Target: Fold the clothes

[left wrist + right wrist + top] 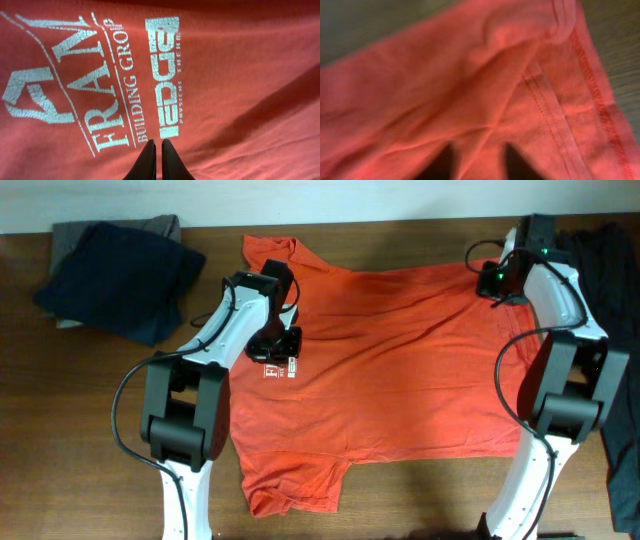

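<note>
The red-orange T-shirt (400, 360) lies spread across the desk (60, 410), not yet folded. The left claw (156, 160) hangs pinched shut and empty over the shirt's white lettering (95, 85). The right claw (480, 167), at the shirt's hem corner, stands parted around a cloth ridge, probably to lift that edge. Whether it grips, I can't tell.

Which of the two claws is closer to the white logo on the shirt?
Left. The left gripper sits right beside the logo; the right gripper is across the shirt, at its far edge.
</note>
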Robot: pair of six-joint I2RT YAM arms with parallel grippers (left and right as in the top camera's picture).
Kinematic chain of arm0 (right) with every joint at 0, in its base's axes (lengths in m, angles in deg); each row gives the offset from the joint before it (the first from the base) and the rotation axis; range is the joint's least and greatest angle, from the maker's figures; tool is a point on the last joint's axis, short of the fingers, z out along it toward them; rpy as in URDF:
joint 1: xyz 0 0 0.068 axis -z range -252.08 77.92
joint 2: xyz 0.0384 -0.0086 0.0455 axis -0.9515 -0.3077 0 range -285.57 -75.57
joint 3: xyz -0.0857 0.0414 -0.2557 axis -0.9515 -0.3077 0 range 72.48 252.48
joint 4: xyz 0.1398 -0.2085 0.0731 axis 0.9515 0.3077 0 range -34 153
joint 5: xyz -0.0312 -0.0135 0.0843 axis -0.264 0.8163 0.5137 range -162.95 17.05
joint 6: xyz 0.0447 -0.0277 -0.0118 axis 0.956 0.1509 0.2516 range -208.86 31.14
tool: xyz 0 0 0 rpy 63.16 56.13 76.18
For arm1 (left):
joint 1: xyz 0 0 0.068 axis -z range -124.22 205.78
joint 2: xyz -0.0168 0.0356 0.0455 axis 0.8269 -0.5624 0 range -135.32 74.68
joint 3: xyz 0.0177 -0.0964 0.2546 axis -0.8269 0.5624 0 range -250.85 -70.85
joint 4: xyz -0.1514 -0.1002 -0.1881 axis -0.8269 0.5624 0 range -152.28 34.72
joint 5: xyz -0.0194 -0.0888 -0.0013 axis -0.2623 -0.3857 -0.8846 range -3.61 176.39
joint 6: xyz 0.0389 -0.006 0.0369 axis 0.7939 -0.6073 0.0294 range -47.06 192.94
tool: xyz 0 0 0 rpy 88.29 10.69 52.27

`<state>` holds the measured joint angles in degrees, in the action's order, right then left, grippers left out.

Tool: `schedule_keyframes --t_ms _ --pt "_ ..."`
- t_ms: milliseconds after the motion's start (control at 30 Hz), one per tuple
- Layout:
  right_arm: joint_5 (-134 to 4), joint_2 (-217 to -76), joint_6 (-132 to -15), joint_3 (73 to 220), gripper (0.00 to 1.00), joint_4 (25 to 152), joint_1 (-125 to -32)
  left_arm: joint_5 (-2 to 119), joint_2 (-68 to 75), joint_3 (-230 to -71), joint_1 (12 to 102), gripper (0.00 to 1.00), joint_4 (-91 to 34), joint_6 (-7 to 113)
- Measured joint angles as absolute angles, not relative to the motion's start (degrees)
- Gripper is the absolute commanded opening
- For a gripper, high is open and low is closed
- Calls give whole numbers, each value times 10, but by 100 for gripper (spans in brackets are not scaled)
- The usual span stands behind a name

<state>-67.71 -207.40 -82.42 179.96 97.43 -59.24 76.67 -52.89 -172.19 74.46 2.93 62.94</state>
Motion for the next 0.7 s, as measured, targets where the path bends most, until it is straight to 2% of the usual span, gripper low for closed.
schedule_keyframes --t_ms 267,700 --pt "-688 -2107 -828 1800 4 966 -571 767 -558 -1722 745 6 -4 628" --pt "-739 -2111 -848 1800 4 989 -568 773 -566 -1726 740 7 -5 624"
